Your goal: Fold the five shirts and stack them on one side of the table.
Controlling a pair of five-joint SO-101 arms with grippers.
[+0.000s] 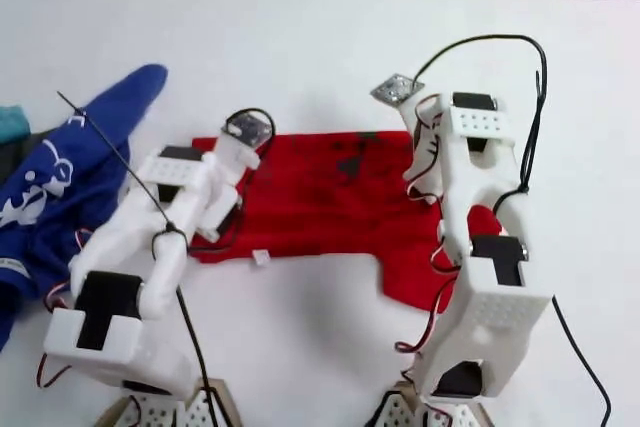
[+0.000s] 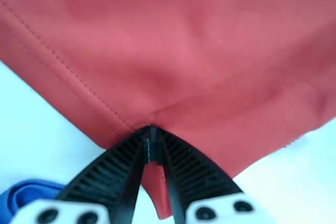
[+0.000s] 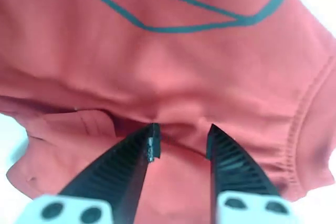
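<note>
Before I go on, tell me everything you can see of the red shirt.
The red shirt looks like soft knit cloth with dark teal print, stitched hems and a small white tag at its near edge. It lies on the white table between the arms, spread wide and mostly flat, with one part jutting toward the right arm's base. The left gripper is shut on a pinched edge fold. The right gripper is open, its tips pressed into bunched cloth.

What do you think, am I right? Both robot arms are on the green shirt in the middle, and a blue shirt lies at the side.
Not quite: the high view shows a red shirt in the middle, not a green one. Both robot arms are on it, and a blue shirt lies at the side.
</note>
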